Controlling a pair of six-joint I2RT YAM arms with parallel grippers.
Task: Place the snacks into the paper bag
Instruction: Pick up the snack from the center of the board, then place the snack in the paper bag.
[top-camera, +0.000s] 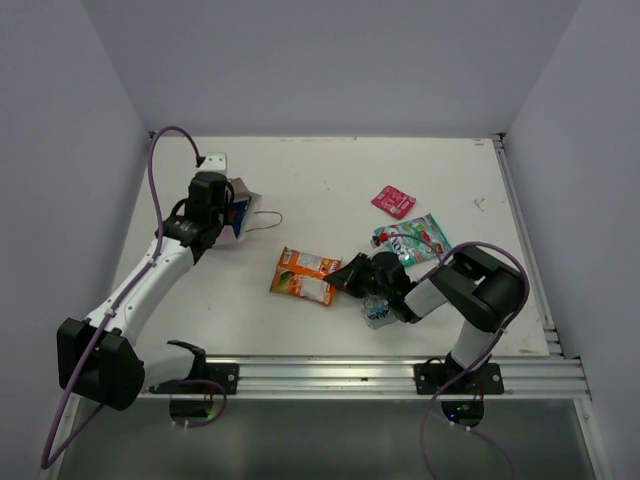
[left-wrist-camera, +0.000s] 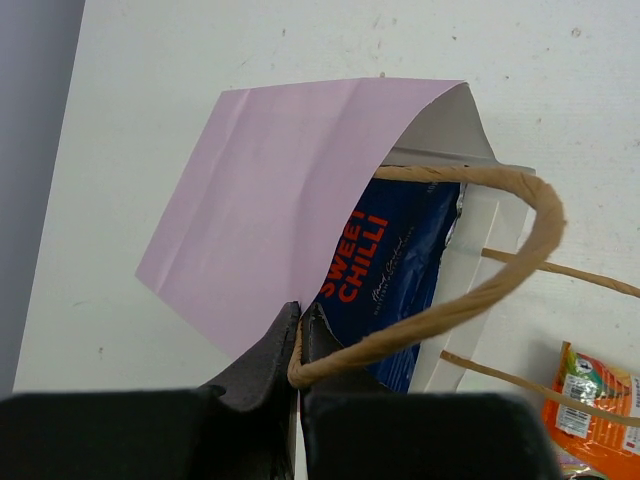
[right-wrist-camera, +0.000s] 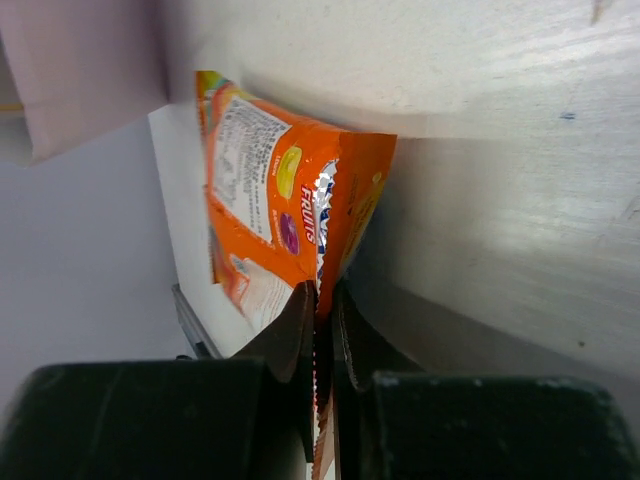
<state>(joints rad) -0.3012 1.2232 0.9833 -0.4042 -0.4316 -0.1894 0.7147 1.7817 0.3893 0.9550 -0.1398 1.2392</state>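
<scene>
Left wrist view had your left gripper (left-wrist-camera: 300, 322) clenched on the rim of the pink paper bag (left-wrist-camera: 270, 190), dark blue packet (left-wrist-camera: 395, 265) already inside; your right gripper (right-wrist-camera: 320, 305) pinched the orange packet (right-wrist-camera: 265, 190) between the arms; pink-red packet (top-camera: 393, 201) and teal-green packet (top-camera: 415, 238) lay loose, yet to go.

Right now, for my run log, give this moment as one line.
left gripper: shut on pale pink paper bag | right gripper: shut on orange foil packet | dark blue foil packet: inside bag
</scene>
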